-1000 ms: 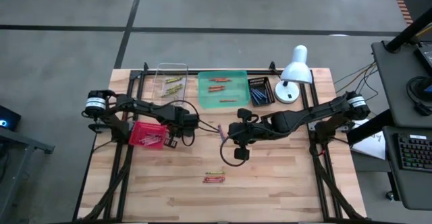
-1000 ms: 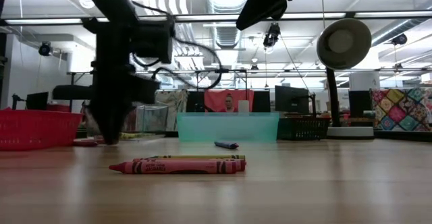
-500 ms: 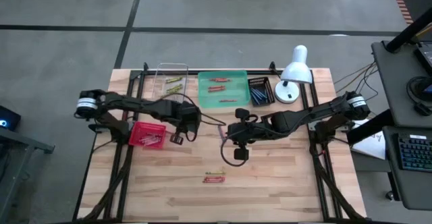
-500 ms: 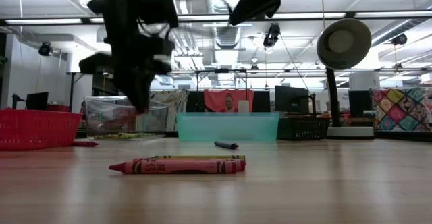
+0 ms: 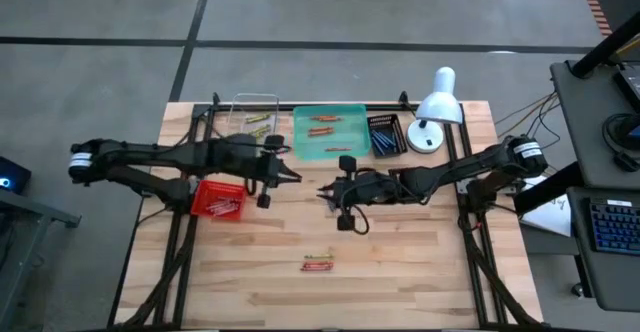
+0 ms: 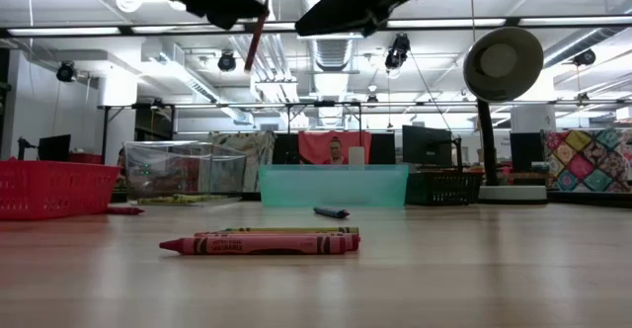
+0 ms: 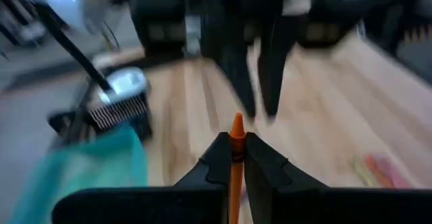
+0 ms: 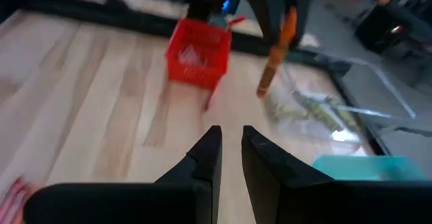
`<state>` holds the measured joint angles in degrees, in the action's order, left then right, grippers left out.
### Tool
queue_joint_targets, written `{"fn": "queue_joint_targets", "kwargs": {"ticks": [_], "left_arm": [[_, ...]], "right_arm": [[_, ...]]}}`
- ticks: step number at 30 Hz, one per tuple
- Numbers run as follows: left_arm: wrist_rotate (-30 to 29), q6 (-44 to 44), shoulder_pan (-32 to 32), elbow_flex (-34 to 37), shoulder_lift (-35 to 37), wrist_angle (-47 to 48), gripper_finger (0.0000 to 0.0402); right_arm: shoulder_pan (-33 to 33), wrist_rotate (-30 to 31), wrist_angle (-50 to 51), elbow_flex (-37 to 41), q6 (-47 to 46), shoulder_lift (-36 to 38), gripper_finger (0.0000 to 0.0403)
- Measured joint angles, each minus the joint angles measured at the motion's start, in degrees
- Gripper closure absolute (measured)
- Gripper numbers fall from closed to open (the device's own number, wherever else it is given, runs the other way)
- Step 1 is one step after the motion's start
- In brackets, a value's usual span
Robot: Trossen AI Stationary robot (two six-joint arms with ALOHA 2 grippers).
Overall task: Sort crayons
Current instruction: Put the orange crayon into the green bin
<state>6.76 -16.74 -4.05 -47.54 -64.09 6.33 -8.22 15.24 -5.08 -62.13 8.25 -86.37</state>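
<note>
My left gripper (image 5: pixel 287 176) is raised over the table's middle, right of the red mesh basket (image 5: pixel 218 199), and is shut on an orange crayon (image 7: pixel 236 150). That crayon also shows in the low view (image 6: pixel 255 37) and the right wrist view (image 8: pixel 275 59). My right gripper (image 5: pixel 326 192) faces it from the right, its fingers (image 8: pixel 209 150) a narrow gap apart and empty. A red and a yellow-green crayon (image 5: pixel 318 264) lie side by side on the table toward the near edge. A dark blue crayon (image 6: pixel 331 211) lies farther back. My left gripper pinches the orange crayon between its two fingers, with the crayon running crosswise to the fingers. Its pointed end (image 7: pixel 236 124) sticks out above the fingertips. The crayon slants down below the fingers (image 8: pixel 287 18), lifted well clear of the table.
At the far edge stand a clear tray (image 5: pixel 255 122) with yellow-green crayons, a teal tray (image 5: pixel 330 132) with orange-red crayons, and a black tray (image 5: pixel 385 134) with blue ones. A white desk lamp (image 5: pixel 435 107) stands at the far right. A red crayon (image 6: pixel 123 209) lies beside the basket.
My left gripper has risen from the table beside the red basket and gone toward the far right, carrying the orange crayon up clear of the table. My right gripper has shifted a little toward the table's left.
</note>
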Motion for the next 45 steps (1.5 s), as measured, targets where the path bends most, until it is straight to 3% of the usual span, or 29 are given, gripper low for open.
{"fn": "queue_joint_targets", "kwargs": {"ticks": [8, 12, 17, 30, 37, 45], "left_arm": [[0.01, 5.4, 0.54, 10.14, 2.53, -23.42, 0.0402], [0.0, 6.11, 0.63, 13.32, 2.04, -30.72, 0.0402], [-0.02, 6.46, 0.63, 13.76, 1.43, -34.37, 0.0402], [-0.09, 8.29, 0.65, 13.43, -5.87, -45.87, 0.0401], [0.07, 8.39, 0.63, 13.43, -7.0, -47.72, 0.0401], [0.35, 8.54, 0.74, 12.92, -7.58, -47.54, 0.0401]], "right_arm": [[3.62, -1.92, -14.28, 4.65, 0.32, 0.0, 0.0354], [4.49, -3.83, -15.29, 4.85, -0.13, 0.0, 0.035], [4.95, -7.0, -15.45, 4.13, -0.09, 0.0, 0.0349], [5.26, -7.15, -15.38, 3.02, 0.83, 0.0, 0.0349], [5.36, -1.85, -15.23, 2.93, 1.94, 0.0, 0.0349], [5.69, -7.34, -15.94, 2.27, 2.84, 0.0, 0.0348]]}}
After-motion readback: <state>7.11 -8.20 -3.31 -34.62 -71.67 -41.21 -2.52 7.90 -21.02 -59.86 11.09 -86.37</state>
